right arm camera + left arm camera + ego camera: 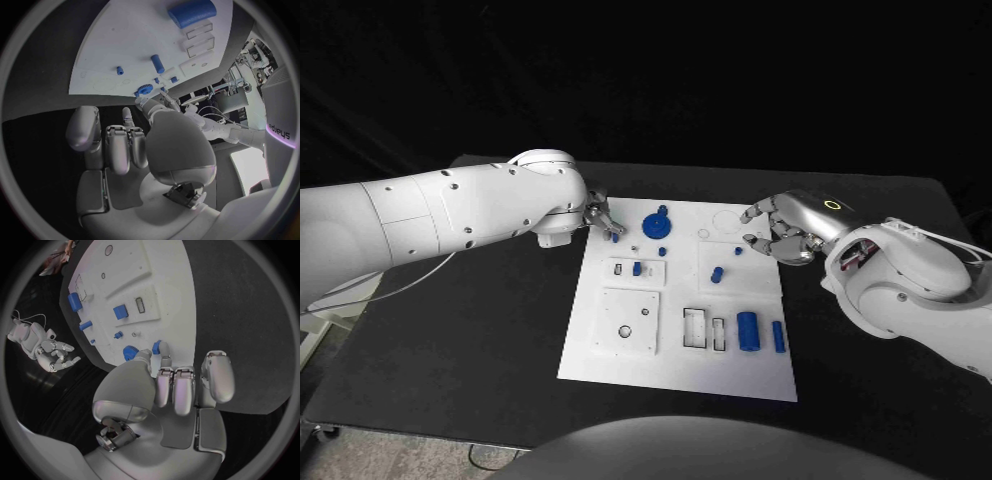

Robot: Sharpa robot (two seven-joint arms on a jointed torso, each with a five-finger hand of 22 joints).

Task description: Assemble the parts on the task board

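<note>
While curled, left robot hand (600, 219) at task board (678, 362), right robot hand (788, 229) curled

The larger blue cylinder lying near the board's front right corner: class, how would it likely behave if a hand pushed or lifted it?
The cylinder lies on its side on the flat board, so a sideways push would probably roll it. It looks like a smooth, stiff, solid-looking piece, so it should keep its shape but may slip in the silver fingers. It seems small, likely light.

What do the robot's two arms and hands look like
Both arms are smooth white shells dotted with small dark screw holes. The left hand and right hand are silver metal with segmented fingers. The right hand's back carries a glowing green ring, and thin pale cables run by each arm.
</note>
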